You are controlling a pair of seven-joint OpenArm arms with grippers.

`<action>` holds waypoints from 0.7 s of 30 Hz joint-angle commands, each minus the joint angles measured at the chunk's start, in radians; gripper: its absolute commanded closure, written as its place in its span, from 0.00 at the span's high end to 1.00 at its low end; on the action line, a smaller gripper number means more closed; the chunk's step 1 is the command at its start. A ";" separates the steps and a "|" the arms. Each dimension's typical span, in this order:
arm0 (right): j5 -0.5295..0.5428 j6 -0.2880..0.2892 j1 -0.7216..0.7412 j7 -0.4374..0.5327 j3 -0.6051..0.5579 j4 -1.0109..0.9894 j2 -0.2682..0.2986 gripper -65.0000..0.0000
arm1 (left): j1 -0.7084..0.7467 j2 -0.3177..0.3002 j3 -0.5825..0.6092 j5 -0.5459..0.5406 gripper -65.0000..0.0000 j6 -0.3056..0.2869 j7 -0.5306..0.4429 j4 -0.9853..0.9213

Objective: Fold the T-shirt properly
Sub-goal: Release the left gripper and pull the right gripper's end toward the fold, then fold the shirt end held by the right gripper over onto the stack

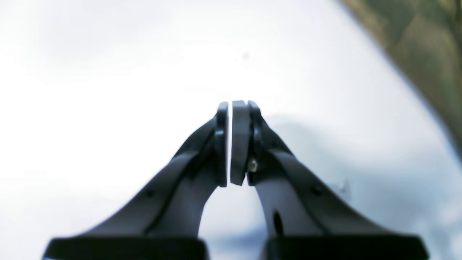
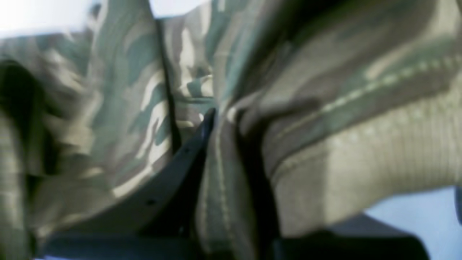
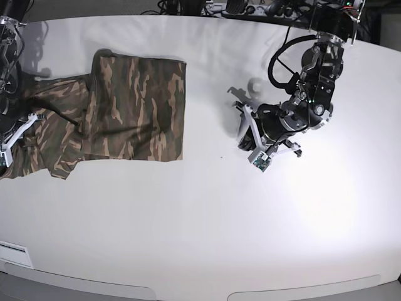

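The camouflage T-shirt [image 3: 138, 106] lies on the left part of the white table [image 3: 219, 219], its body folded into a rough rectangle and a sleeve part spread toward the left edge. At that left edge, the right wrist view shows my right gripper [image 2: 222, 115] shut on a bunched hem of the T-shirt [image 2: 119, 90], with one dark finger [image 2: 195, 144] showing under the cloth. My left gripper [image 1: 231, 104] is shut on nothing over bare table right of the shirt, also seen in the base view [image 3: 240, 113]. A corner of the T-shirt [image 1: 426, 43] shows at that view's upper right.
Cables and equipment [image 3: 250, 7] lie along the table's far edge. The left arm [image 3: 313, 81] reaches in from the back right. A white label [image 3: 12, 254] sits at the near left corner.
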 commanded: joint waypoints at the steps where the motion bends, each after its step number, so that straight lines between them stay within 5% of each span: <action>1: 0.007 -0.016 0.015 0.014 0.010 0.047 0.023 0.00 | -0.012 -0.004 -0.004 -0.010 0.05 0.001 -0.032 0.008; 5: 0.116 -0.041 0.011 -0.023 0.010 0.168 0.020 0.00 | 0.023 -0.004 -0.004 -0.012 0.05 0.000 -0.060 0.003; 12: 0.455 0.102 0.007 -0.115 0.009 0.256 0.002 0.00 | 0.061 -0.004 -0.004 -0.011 0.05 0.000 -0.074 0.003; 17: 0.683 0.230 0.008 -0.172 0.009 0.256 -0.104 0.00 | 0.061 -0.004 -0.004 -0.012 0.05 0.000 -0.075 0.003; 21: 0.709 0.263 0.007 -0.178 0.005 0.254 -0.196 0.00 | 0.061 -0.004 -0.004 -0.012 0.05 0.000 -0.074 0.003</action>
